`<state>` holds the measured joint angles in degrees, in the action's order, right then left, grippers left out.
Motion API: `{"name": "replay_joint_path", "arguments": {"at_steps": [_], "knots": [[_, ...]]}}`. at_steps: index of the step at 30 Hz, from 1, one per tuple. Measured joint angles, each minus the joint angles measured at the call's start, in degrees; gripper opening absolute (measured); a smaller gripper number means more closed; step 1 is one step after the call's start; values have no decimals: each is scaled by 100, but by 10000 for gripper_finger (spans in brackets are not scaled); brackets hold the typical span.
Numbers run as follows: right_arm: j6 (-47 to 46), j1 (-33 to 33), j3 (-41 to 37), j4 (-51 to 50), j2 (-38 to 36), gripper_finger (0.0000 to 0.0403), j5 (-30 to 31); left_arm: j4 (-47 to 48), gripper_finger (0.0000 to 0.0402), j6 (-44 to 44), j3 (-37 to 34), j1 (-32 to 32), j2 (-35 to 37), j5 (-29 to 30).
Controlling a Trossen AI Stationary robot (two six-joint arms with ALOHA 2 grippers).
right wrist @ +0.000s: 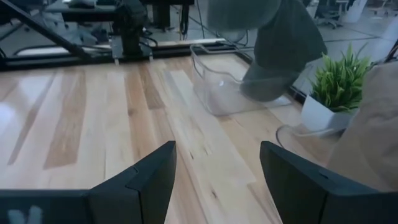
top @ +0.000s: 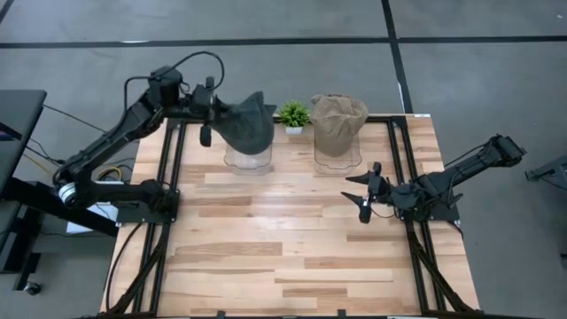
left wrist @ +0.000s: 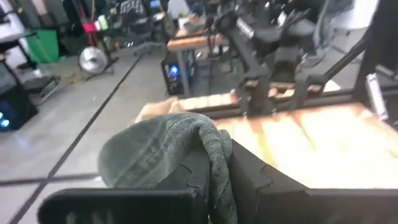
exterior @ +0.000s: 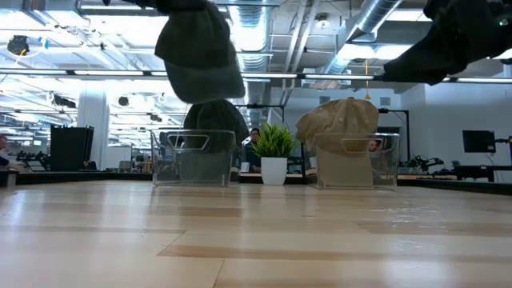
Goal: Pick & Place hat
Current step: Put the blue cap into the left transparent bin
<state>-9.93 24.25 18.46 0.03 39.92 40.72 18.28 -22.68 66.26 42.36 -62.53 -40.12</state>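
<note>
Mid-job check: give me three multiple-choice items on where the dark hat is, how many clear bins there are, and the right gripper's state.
1. The dark green hat is
A. flat on the table
B. held by the left gripper above the left clear bin
C. beside the plant

2. Clear bins on the table:
A. one
B. two
C. three

3. The right gripper is
A. open, empty
B. shut on the tan hat
C. holding the plant

Answers: 1 B, the low view shows it hanging over the bin; 2 B, one under each hat; 3 A, its wrist view shows spread fingers with nothing between.
</note>
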Motion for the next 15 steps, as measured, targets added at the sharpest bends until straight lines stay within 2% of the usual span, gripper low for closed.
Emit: {"name": "replay_joint_path", "arguments": {"at_steps": [4, 8, 15], "knots": [[13, -11, 0, 193, 2, 224, 18, 493, 33, -335, 179, 237, -285, 6], [489, -121, 0, 529, 2, 224, 14, 992, 33, -776, 424, 327, -594, 15], [745, -521, 2, 838, 2, 223, 12, 1805, 29, -2020, 869, 277, -867, 10]]}}
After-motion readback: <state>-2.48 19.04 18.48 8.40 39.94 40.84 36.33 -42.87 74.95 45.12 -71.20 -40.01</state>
